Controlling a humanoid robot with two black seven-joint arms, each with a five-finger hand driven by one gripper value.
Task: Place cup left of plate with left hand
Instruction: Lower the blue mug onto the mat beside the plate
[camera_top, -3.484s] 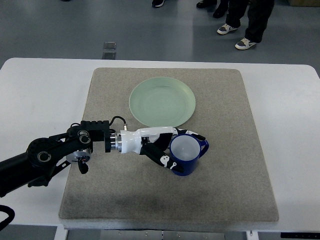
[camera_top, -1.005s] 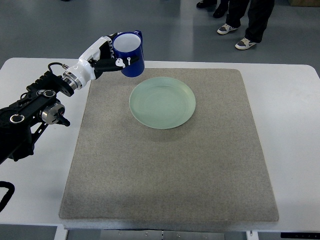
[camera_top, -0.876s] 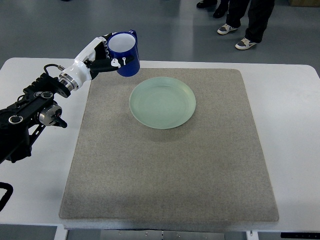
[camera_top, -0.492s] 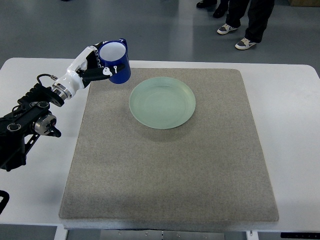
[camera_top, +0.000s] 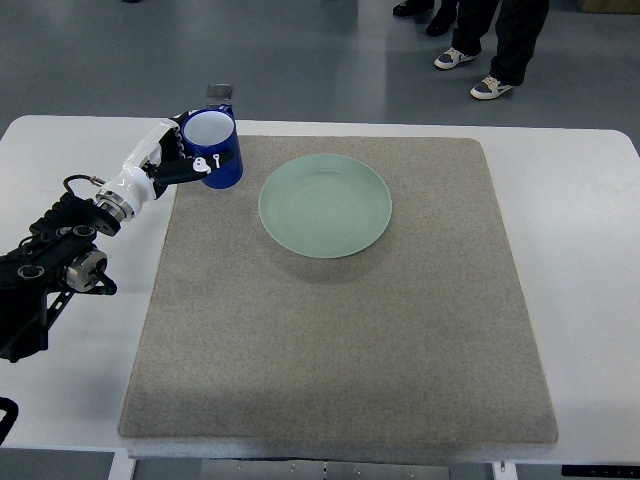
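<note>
Since the cup (camera_top: 212, 148) is a glossy dark-blue mug with a white inside, I'd guess it's ceramic or hard plastic: stiff, smooth, probably a bit slippery, and likely to chip if it gets dropped or knocked against the plate (camera_top: 325, 205). It looks empty from above, so I'd expect it to be fairly light. Wrapping around the round body is the sensible hold, and that's what's going on: the left hand (camera_top: 178, 160) has its white-and-black fingers curled around the cup's side, gripping it. I can't clearly make out a handle from this angle.

Right now the cup sits in the upper left of the frame, over the top-left corner of the mat (camera_top: 340, 340), left of the plate and well apart from it. Can't tell for sure if it's touching down or just above the surface.

The plate is pale green, round, shallow and smooth, looks like glass or glazed ware. The mat is a grey-beige rectangle with a felt-like, slightly rough texture, so it should give the cup decent friction. All that lies on a plain white table (camera_top: 580, 230). The right hand isn't visible.
</note>
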